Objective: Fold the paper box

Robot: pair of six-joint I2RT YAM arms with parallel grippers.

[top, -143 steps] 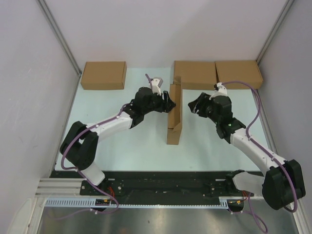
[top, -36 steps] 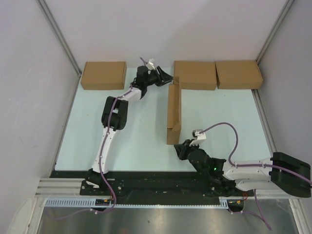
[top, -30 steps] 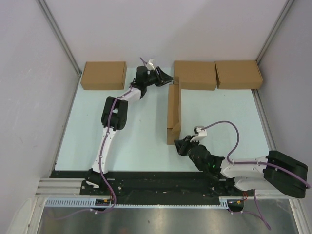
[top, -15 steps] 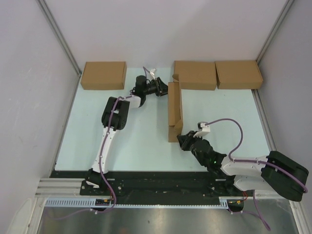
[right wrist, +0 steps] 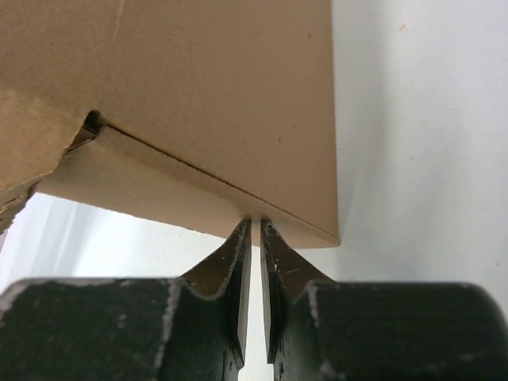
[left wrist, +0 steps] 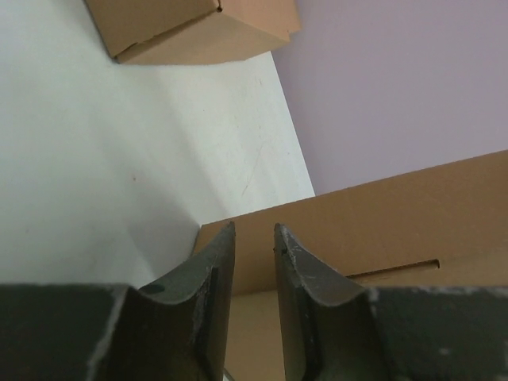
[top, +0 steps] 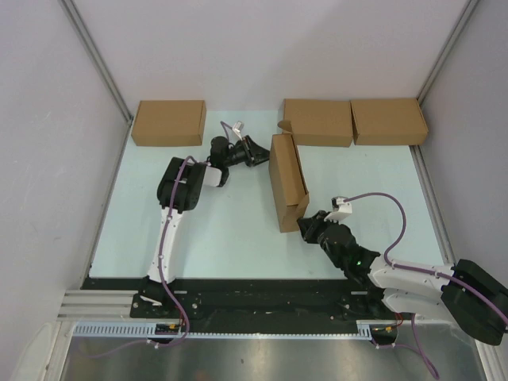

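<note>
The paper box [top: 286,181] is a brown box with a flap open at its near end, in the middle of the table, standing on its long edge. My left gripper [top: 258,152] is at its far end. In the left wrist view the jaws [left wrist: 254,228] stand a narrow gap apart with nothing between them, their tips close to the box's face [left wrist: 397,214]. My right gripper [top: 305,225] is at the box's near end. Its jaws [right wrist: 255,224] are almost closed and empty, with the tips against the lower edge of the box [right wrist: 214,95].
Three compact brown boxes lie along the back wall: one at the left [top: 168,122], one in the middle [top: 319,121] just behind the paper box, and one at the right [top: 388,121]. A box corner shows in the left wrist view [left wrist: 190,24]. Metal posts frame the side walls.
The paper box still stands on edge but has turned, its near end swung right. My left gripper came forward to its far end. My right gripper advanced to its near end.
</note>
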